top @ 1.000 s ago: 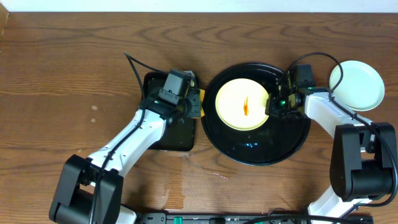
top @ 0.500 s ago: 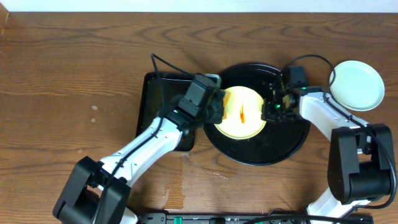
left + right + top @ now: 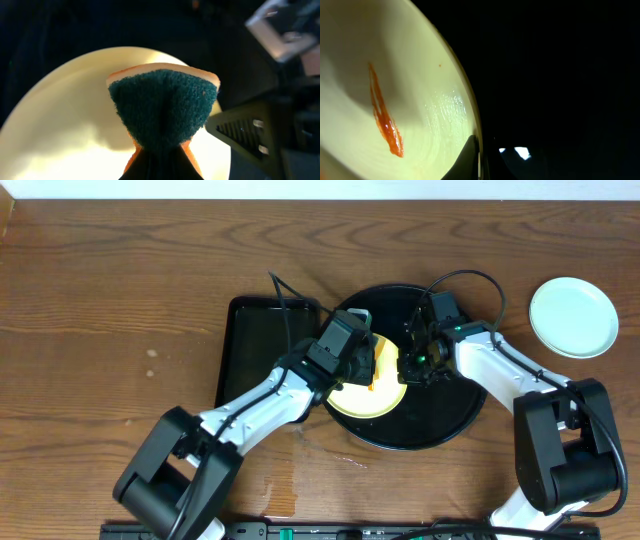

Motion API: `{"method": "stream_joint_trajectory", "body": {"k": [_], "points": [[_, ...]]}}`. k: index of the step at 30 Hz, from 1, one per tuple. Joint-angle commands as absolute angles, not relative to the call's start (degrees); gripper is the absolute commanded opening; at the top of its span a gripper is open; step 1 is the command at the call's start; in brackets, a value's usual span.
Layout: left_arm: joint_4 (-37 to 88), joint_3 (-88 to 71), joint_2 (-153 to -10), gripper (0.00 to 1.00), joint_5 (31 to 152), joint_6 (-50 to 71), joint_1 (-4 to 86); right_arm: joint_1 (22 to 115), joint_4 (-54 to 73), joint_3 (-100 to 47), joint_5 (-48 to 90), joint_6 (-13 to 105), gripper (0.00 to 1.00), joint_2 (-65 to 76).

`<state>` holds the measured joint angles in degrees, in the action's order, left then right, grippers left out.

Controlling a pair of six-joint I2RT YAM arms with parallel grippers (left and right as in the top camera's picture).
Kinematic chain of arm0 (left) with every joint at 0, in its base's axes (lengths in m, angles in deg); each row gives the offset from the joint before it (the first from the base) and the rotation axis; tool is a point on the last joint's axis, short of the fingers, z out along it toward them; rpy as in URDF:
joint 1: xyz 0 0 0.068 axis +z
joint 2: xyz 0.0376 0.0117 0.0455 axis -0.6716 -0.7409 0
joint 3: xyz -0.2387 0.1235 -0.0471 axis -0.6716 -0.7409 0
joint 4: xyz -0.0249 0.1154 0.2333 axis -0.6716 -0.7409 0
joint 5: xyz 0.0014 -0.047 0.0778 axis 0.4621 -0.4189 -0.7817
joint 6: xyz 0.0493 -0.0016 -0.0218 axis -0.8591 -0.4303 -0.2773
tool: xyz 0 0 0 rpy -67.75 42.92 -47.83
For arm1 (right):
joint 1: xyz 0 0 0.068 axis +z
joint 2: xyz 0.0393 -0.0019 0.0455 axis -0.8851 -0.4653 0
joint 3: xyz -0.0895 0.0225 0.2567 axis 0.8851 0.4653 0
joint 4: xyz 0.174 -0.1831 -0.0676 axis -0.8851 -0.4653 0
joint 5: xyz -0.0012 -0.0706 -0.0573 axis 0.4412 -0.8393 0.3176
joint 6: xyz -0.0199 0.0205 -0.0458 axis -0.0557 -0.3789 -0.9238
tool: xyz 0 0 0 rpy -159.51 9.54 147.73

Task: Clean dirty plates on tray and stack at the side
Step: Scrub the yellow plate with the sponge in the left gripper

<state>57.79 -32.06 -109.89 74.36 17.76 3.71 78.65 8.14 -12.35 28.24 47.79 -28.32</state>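
A pale yellow plate with an orange-red sauce smear lies on the round black tray. My right gripper is shut on the plate's right rim. My left gripper is shut on a sponge with a green scouring face and an orange back, held over the plate. A pale mint-blue plate sits on the table at the far right, and I cannot tell whether it is one plate or a stack. The remaining plate is not visible separately.
A rectangular black tray lies left of the round tray, with a black cable across its top. The wooden table extends to the left and front. A black bar runs along the front edge.
My left arm has swung right from the rectangular tray, carrying the sponge over the yellow plate. My right gripper has shifted the plate left and toward the front on the round tray.
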Motion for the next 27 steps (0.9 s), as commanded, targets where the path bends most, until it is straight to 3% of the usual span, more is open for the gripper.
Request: {"method": "stream_joint_trajectory", "body": {"k": [1,10,27], "points": [[58.18,-30.97,-111.88,0.08,74.15,24.95,3.58,79.77,7.53,-11.24,27.84,47.75,0.01,-29.56],[57.53,-30.97,-113.17,0.08,78.39,38.91,2.66,79.77,7.68,-11.24,27.84,47.73,0.01,-29.56],[57.13,-31.19,-117.15,0.08,72.42,39.37,-2.56,79.77,7.44,-11.24,27.87,47.73,0.01,-29.56]]}}
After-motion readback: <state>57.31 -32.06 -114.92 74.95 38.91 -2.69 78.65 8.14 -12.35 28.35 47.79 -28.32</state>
